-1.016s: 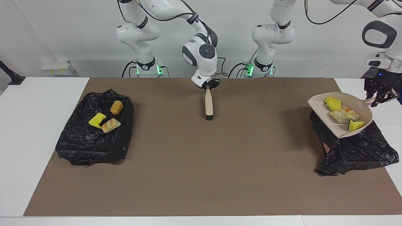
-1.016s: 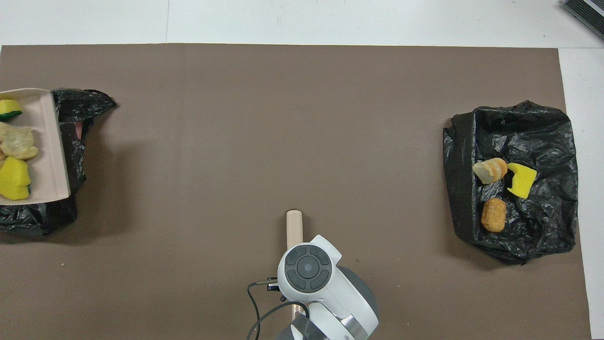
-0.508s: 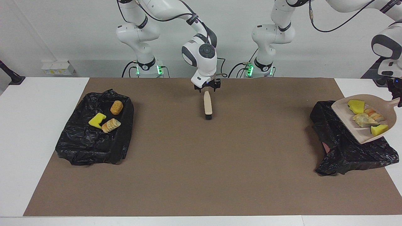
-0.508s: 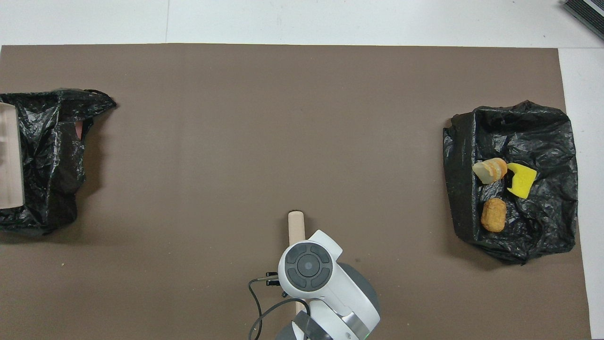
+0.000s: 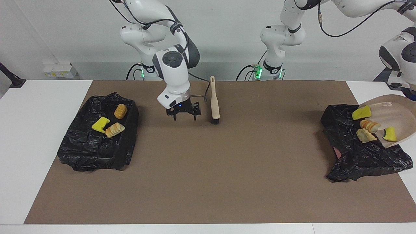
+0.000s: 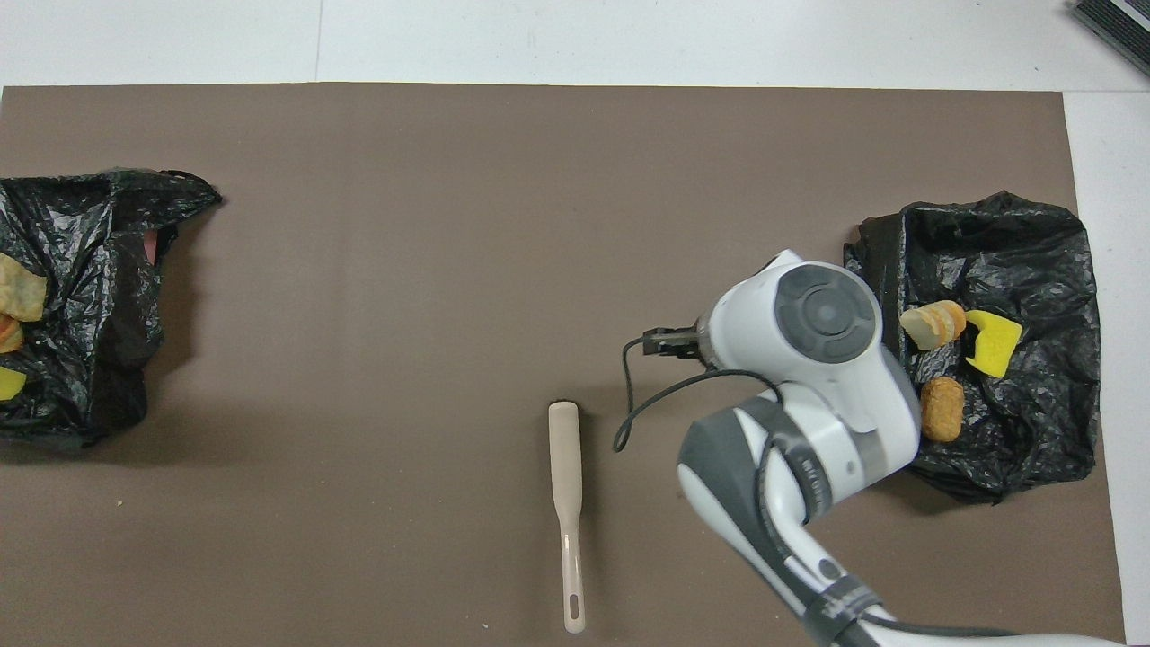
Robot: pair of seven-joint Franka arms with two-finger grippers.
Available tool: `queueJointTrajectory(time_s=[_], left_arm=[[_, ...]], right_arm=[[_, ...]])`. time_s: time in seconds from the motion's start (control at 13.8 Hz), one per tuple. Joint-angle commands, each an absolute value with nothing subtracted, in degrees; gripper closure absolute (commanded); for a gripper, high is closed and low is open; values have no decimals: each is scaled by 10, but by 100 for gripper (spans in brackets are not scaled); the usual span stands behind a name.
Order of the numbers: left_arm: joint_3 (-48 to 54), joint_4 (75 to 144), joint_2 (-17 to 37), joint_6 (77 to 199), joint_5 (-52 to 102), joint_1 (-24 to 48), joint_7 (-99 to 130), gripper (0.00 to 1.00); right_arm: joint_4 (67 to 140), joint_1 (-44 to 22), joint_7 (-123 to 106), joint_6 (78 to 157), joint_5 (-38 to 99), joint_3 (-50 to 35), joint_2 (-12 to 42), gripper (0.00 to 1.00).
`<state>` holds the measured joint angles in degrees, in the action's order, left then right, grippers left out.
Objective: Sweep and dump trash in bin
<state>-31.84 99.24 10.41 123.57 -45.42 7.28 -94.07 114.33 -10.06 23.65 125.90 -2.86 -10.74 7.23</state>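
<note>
The beige dustpan (image 5: 398, 113) hangs tilted over the black bin bag (image 5: 357, 152) at the left arm's end of the table. My left gripper (image 5: 412, 96) holds it at the view's edge and is mostly cut off. Trash slides off the pan's lip: a yellow sponge piece (image 5: 361, 112), a bread slice (image 5: 370, 125), a tan chunk (image 5: 365, 135) and a yellow-green piece (image 5: 390, 134). The brush (image 5: 214, 104) lies on the brown mat, free. My right gripper (image 5: 183, 113) is open and empty, over the mat beside the brush.
A second black bag (image 5: 87, 152) at the right arm's end holds a yellow piece (image 5: 100, 124), a bread roll (image 5: 114, 129) and a brown chunk (image 5: 120, 111). In the overhead view the right arm's wrist (image 6: 822, 314) covers that bag's edge (image 6: 1033, 261).
My right gripper let go of the brush and moved toward the right arm's end. The left arm tipped the dustpan further, and the trash has slid to its lip over the bag.
</note>
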Motion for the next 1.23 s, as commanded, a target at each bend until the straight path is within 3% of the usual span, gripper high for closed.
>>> queueJointTrajectory(time_s=[0.0,0.29,0.65,0.94,1.16], left_arm=[[-307,998,78,1201,-522,80,-930,100],[-277,980,63,1099,-598,109,-921,100],[-164,942,50,976,-607,90,-876,100],[-105,951,40,932,-422,76,-764,100],[-65,962,40,920,-317,77,-656,100]], right_arm=[[1107,-100,141,1210,-60,-43,51,0],[1032,-55,46,1068,-56,-18,29,0],[1028,-66,-36,1002,-45,82,-38,0],[967,-59,-106,903,-20,110,-37,0],[981,-59,-96,904,-25,94,-47,0]])
